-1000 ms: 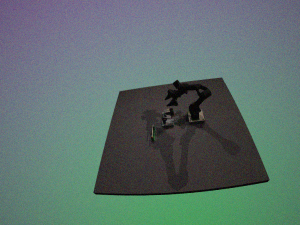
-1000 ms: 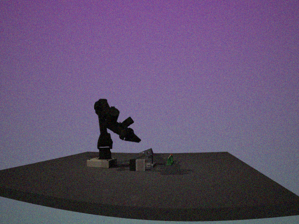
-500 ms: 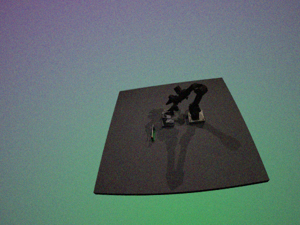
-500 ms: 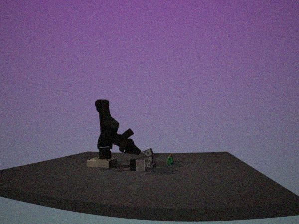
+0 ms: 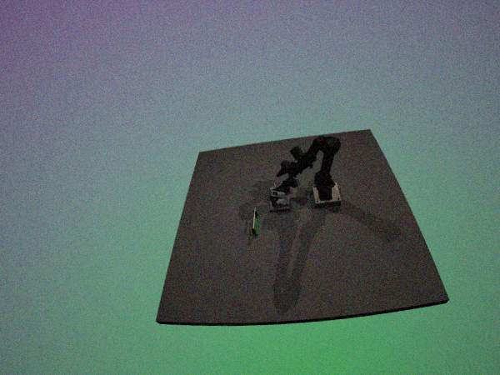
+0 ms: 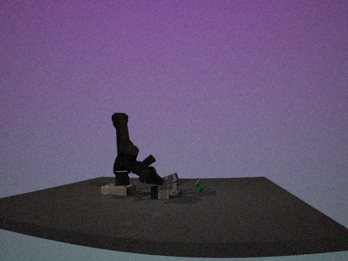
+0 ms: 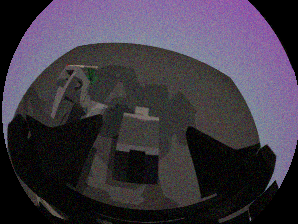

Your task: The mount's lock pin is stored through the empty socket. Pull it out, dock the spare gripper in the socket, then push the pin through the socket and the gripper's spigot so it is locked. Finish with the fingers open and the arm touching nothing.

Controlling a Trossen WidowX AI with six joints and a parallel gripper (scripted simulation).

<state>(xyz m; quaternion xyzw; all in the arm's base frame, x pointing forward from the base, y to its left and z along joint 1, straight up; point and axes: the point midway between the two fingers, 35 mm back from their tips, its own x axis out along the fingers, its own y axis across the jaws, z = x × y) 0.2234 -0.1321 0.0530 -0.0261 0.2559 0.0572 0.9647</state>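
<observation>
Black robot arm folded low, its pincer open and empty

A single black arm (image 5: 328,164) (image 6: 123,139) stands on a pale, blocky base (image 5: 319,202) (image 6: 109,190). In the exterior view its upper part rises nearly upright to the elbow (image 5: 331,143) (image 6: 119,119), the highest point. From there the arm folds downward, and the wrist slants down to the right, bringing the pincer (image 5: 279,182) (image 6: 163,182) (image 7: 145,125) low over the counter. The wrist view shows two dark, pointed fingers spread wide, one on each side, with nothing held between them.
</observation>
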